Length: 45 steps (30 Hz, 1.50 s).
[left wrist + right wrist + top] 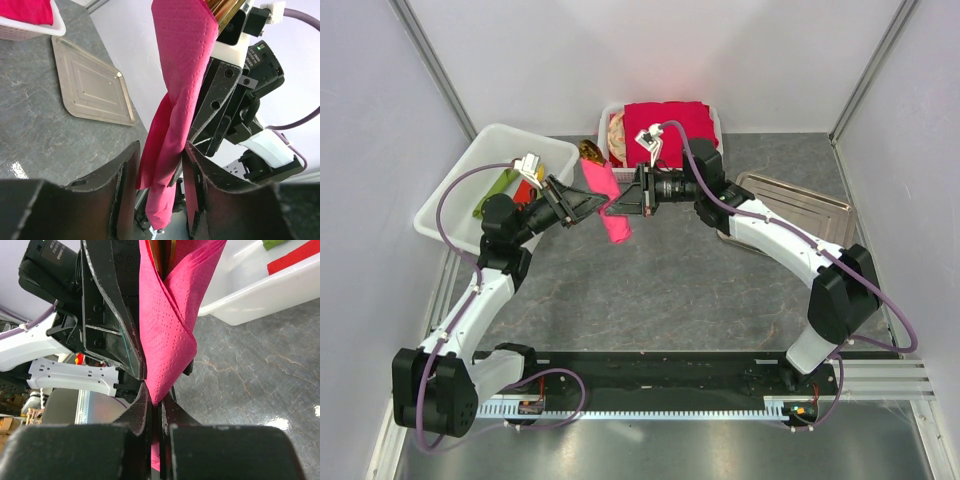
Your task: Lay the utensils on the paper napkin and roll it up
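The magenta-pink paper napkin (607, 205) is rolled into a tube and held in the air above the table centre, between both grippers. Gold utensils (226, 9) poke out of its top end; they also show in the right wrist view (162, 252). My left gripper (596, 203) grips the roll's middle, one finger on each side (162, 185). My right gripper (622, 205) is shut tight on a thin folded edge of the napkin (170, 325), its fingertips (157, 410) pinched together. The two grippers almost touch.
A white bin (470, 180) at the left holds green and red bundles. A basket (712, 112) at the back holds a red napkin stack (670, 125). A metal tray (800, 205) lies at the right.
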Available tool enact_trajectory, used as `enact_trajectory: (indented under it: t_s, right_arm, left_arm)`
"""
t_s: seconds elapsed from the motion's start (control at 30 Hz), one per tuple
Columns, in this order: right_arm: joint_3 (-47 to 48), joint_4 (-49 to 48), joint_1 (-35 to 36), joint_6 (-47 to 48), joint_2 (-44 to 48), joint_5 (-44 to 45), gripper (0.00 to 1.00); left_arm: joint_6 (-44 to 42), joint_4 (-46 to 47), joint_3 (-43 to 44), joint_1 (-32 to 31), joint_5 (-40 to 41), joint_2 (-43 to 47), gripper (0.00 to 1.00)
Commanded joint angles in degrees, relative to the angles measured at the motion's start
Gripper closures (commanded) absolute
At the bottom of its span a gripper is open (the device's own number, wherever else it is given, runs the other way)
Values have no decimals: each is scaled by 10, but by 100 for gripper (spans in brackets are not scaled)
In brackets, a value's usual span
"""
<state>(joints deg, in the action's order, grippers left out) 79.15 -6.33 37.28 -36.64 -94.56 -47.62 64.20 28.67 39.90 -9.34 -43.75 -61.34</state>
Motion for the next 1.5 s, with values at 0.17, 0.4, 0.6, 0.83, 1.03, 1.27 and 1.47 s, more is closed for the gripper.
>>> enact_trajectory:
  t_s: [0.17, 0.4, 0.6, 0.83, 1.03, 1.27, 1.47]
  right_arm:
    - [6, -90, -1, -51, -1, 18, 100]
    - [-1, -100, 1, -56, 1, 17, 100]
    - [-14, -105, 2, -54, 4, 11, 100]
    - [-16, -97, 2, -41, 9, 2, 86]
    - [-8, -85, -4, -34, 14, -6, 66]
    - [-5, -76, -12, -29, 18, -9, 42]
    - [10, -72, -28, -34, 21, -15, 27]
  left_arm:
    - [28, 41, 9, 3, 7, -4, 50]
    - [29, 43, 15, 3, 9, -7, 76]
    - [32, 46, 18, 3, 9, -10, 98]
    - [15, 64, 15, 4, -8, -11, 98]
    - [-5, 89, 9, 4, -32, -8, 98]
    - [-25, 114, 4, 4, -51, -1, 98]
    - [-29, 135, -3, 4, -72, 2, 98]
